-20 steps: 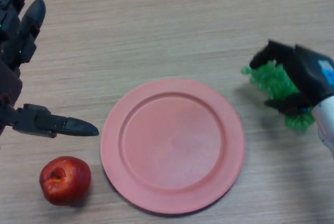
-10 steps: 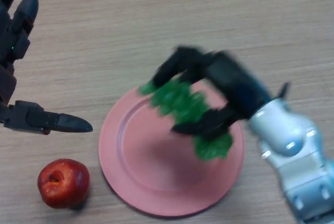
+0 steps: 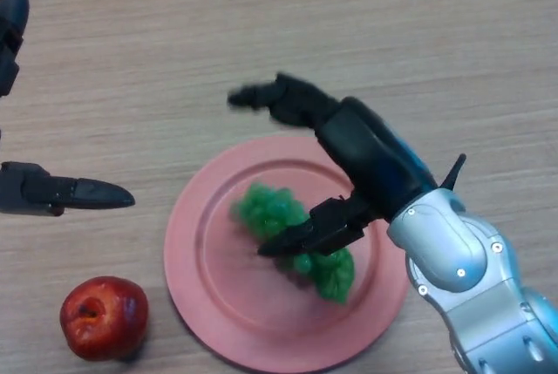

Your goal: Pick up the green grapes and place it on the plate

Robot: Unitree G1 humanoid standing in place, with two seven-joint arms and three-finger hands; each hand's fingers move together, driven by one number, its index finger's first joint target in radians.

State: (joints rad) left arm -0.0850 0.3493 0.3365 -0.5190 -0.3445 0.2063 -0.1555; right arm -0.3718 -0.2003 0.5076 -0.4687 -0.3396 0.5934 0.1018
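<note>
Grapes lie on the pink plate near the counter's front edge, the right hand above, fingers spread; left hand open beside apple.

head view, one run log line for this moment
green grapes: on plate | right hand: open above grapes | left hand: open, idle at left | apple: on table
</note>
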